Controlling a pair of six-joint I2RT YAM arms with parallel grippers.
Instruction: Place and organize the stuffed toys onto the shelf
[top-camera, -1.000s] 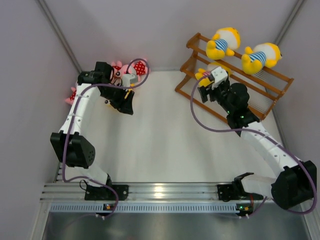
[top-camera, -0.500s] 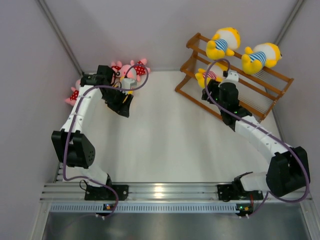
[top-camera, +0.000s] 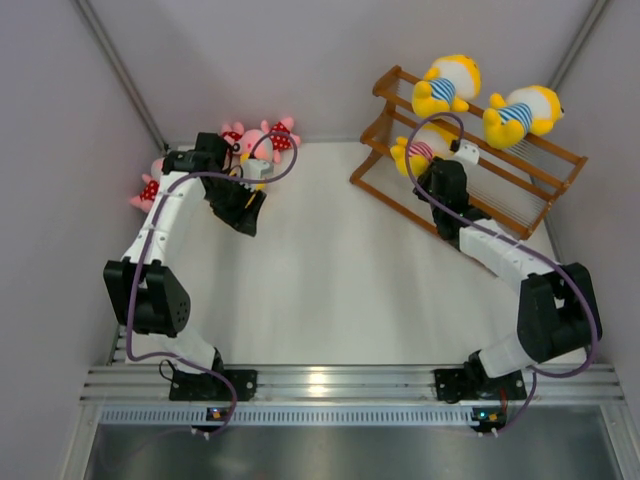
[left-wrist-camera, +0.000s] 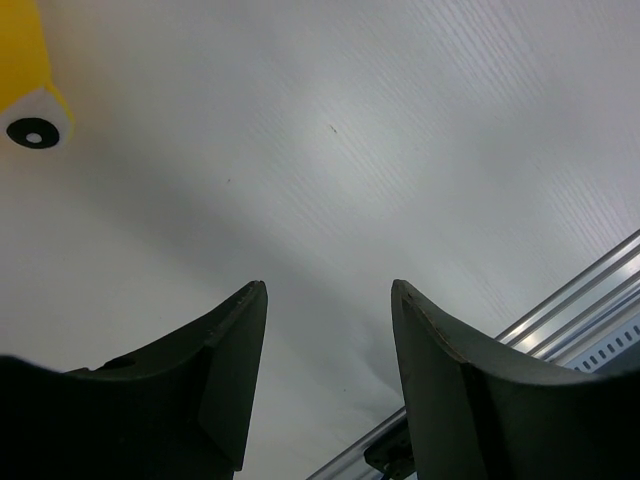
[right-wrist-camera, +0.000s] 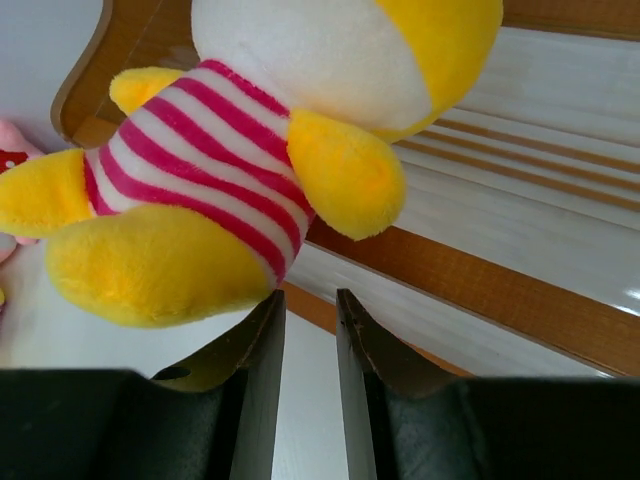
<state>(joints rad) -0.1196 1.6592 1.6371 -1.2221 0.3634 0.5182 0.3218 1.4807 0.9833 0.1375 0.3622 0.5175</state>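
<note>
The brown wooden shelf (top-camera: 548, 168) stands at the far right. Two yellow stuffed toys in blue stripes (top-camera: 445, 85) (top-camera: 520, 112) lie on its top tier. A yellow toy in a pink-striped shirt (top-camera: 418, 148) lies on a lower tier; in the right wrist view this toy (right-wrist-camera: 230, 170) rests on the rail (right-wrist-camera: 470, 275) just above my right gripper (right-wrist-camera: 310, 295). Those jaws stand a narrow gap apart with nothing between them. Pink toys in red dotted outfits (top-camera: 268, 140) (top-camera: 143, 190) lie in the far left corner. My left gripper (top-camera: 248, 218) (left-wrist-camera: 328, 285) hangs open over bare table beside them.
White walls close in on the left, far and right sides. A yellow plush part with a black-and-white eye (left-wrist-camera: 30, 100) shows at the left wrist view's top left edge. The aluminium base rail (top-camera: 320, 385) runs along the near edge.
My right arm has stretched in toward the shelf's lower tier and its jaws have narrowed. The left arm has shifted only slightly.
</note>
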